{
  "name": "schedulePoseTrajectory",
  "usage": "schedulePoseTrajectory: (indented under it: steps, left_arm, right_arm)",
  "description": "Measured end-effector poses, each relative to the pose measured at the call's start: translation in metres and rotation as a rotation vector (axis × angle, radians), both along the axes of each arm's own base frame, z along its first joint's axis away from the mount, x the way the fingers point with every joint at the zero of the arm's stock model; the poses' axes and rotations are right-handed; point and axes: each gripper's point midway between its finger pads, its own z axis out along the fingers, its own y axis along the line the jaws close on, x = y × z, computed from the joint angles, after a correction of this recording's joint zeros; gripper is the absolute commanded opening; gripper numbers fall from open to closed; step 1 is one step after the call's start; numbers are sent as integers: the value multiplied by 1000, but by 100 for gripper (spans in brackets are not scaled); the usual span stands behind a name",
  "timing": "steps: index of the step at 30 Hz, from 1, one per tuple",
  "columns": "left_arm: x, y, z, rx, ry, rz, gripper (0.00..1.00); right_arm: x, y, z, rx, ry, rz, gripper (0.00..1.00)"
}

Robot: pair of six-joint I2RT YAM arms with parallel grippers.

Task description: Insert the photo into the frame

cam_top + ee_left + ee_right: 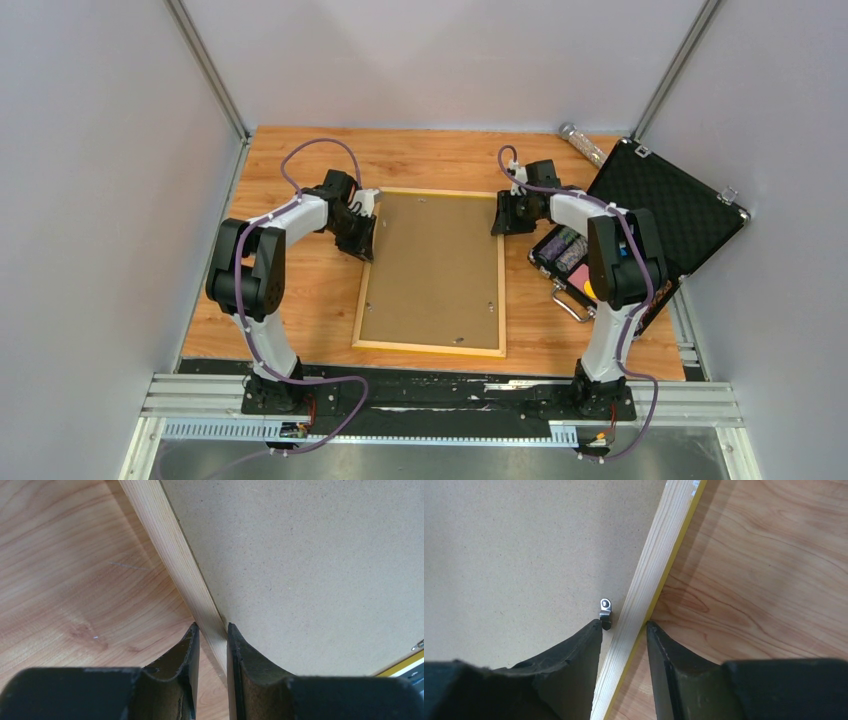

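1. The frame point(430, 270) lies back-up at the centre of the wooden surface point(300, 300). Its brown backing board point(310, 570) faces the camera, and its long sides run from 12 to 6 o'clock.
2. The left claw point(365, 238) is at about 10 o'clock of the frame, on the left rail point(170, 545) a little beyond its middle. In the left wrist view its fingers point(187, 650) stand one on each side of that rail, both against the wood. This claw is clamped on the frame.
3. The right claw point(503, 222) is at about 2 o'clock of the frame, over the right rail point(659, 565). Its fingers point(579, 650) straddle the rail. The inner one stands off the wood, over the board and touching or just over a small metal clip point(605, 611). This claw is apart, gripping nothing.
4. A black foam-lined case point(665, 210) stands open at 3 o'clock of the frame, beyond the right arm.
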Motion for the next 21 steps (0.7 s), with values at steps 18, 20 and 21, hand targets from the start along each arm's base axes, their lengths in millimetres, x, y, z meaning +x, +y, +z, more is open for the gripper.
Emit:
schedulePoseTrajectory:
  steps: [18,20,21]
  left_arm:
    - [0,0,0,0,0,0,0]
    - [0,0,0,0,0,0,0]
    - [0,0,0,0,0,0,0]
  right_arm:
    - [3,1,0,-68,-10,-14,30]
    - [3,0,0,-74,-8,-16,29]
    - [3,0,0,-76,-7,-17,29]
